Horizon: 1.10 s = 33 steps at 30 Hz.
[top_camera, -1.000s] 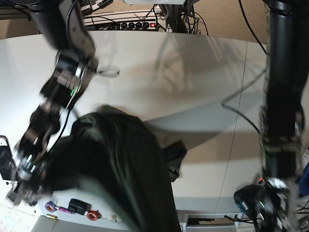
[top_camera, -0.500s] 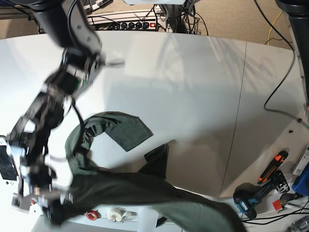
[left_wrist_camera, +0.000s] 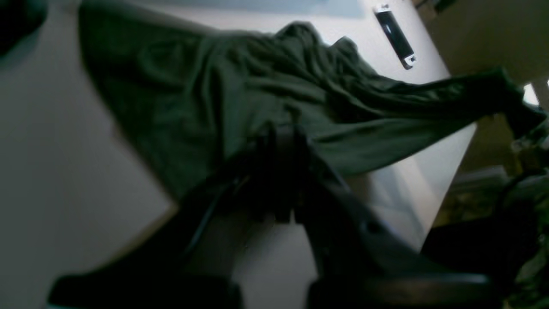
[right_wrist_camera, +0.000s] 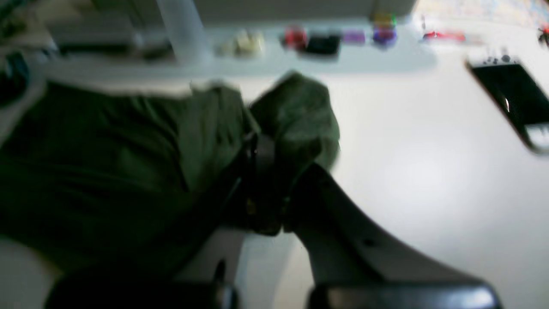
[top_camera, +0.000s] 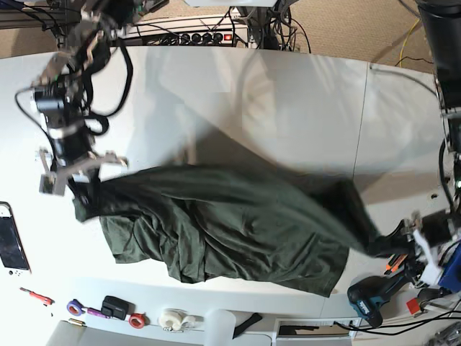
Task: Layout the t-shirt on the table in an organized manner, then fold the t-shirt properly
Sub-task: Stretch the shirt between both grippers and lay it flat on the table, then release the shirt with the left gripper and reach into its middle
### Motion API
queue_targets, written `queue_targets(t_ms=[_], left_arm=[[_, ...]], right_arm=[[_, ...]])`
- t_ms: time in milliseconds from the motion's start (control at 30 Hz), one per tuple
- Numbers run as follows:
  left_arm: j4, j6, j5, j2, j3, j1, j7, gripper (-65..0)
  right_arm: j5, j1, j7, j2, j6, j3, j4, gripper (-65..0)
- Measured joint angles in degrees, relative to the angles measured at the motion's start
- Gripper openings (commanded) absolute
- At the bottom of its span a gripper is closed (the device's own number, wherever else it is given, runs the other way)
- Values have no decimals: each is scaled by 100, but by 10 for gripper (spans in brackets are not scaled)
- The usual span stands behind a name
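Observation:
The dark green t-shirt (top_camera: 230,231) hangs stretched in a wide band across the near half of the white table (top_camera: 274,108), sagging onto it in the middle. My right gripper (top_camera: 86,196) at the left of the base view is shut on one bunched end of the t-shirt (right_wrist_camera: 296,116); the right gripper (right_wrist_camera: 261,150) shows cloth pinched between its fingers. At the right edge my left gripper (top_camera: 392,245) is shut on the other end. In the left wrist view the left gripper (left_wrist_camera: 279,133) bites into the t-shirt (left_wrist_camera: 206,86), which trails away over the table (left_wrist_camera: 43,171).
A black phone (top_camera: 11,241) lies at the table's left edge, also seen as the phone (right_wrist_camera: 510,94) and the phone (left_wrist_camera: 394,36). Tape rolls and small tools (top_camera: 108,310) sit along the near edge. A blue drill (top_camera: 371,297) and orange tool lie near right. A seam (top_camera: 360,144) crosses the table.
Both arms have swung away from the near edge, pulling the t-shirt up onto the table and stretching it wide. The right arm rose toward the far left; the left gripper now shows at the right.

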Motion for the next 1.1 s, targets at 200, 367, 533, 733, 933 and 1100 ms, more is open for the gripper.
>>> queue_targets(t_ms=[200, 367, 533, 733, 933, 1100], left_arm=[[37, -2, -98, -26, -1193, 911, 94, -650], [31, -2, -68, -9, -1622, 1714, 153, -650], [46, -2, -87, 35, -1681, 2474, 142, -650], [66, -2, -92, 181, -1681, 3082, 142, -650], [380, -70, -175, 387, -1720, 3458, 48, -573], [682, -79, -190, 452, -1718, 3639, 17, -387]], right_arm=[[-9, -833, -57, 4, -118, 1143, 33, -650], [157, -1178, -92, -11, -52, 1797, 33, -650], [214, -1263, -330, -13, -72, 2020, 35, -650], [214, -1263, -664, -24, -74, 2017, 35, -650], [173, -1268, -868, -24, 450, 2024, 35, -574], [146, -1453, -789, -11, 483, 2031, 35, -384]])
